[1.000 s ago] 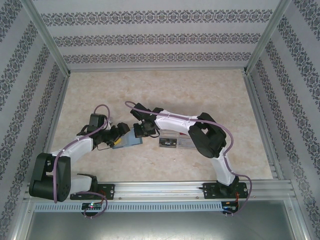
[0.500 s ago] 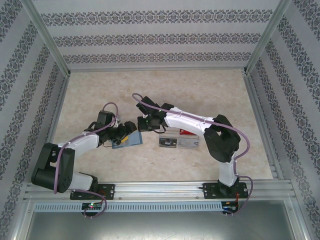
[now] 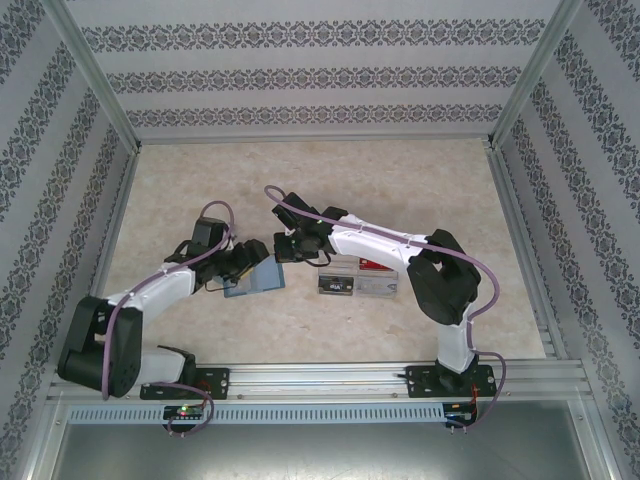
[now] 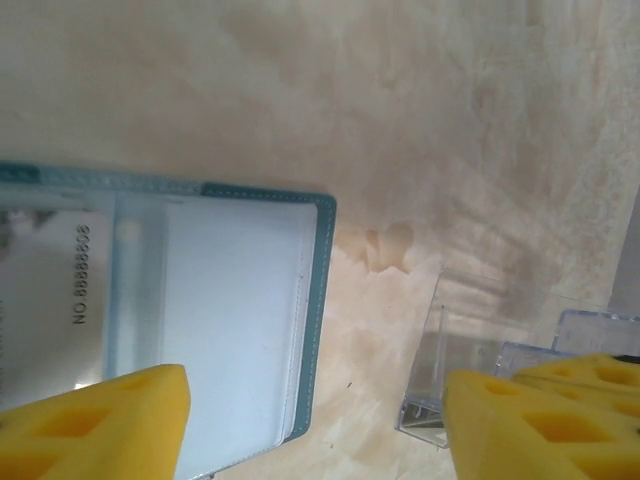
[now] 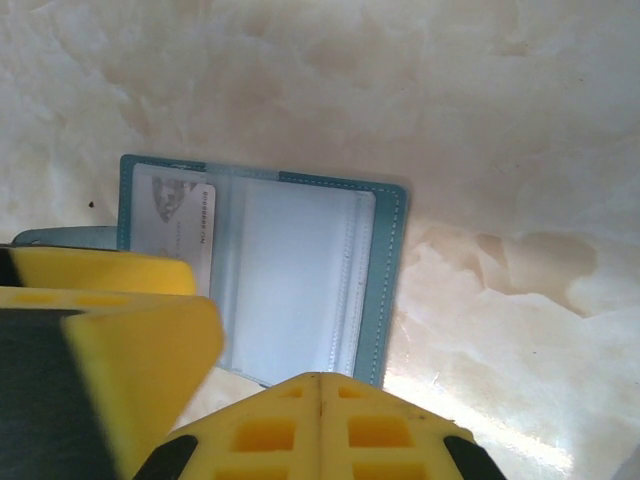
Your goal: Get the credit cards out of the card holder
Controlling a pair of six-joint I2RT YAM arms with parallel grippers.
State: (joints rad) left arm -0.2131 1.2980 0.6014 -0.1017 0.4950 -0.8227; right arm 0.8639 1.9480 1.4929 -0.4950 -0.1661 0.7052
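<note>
From above, my left gripper [image 3: 243,264] is over the card holder [image 3: 262,281] and my right gripper [image 3: 286,248] is just beside it. Left wrist cam: fingers spread apart with nothing between them, holder lying open on the table [image 4: 300,90], a credit card [image 4: 55,300] in its sleeve. Right wrist cam: jaws pressed together, empty, above the holder's near edge.

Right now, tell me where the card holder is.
In the top view the card holder lies open on the table, left of centre and just left of the clear plastic box.
</note>
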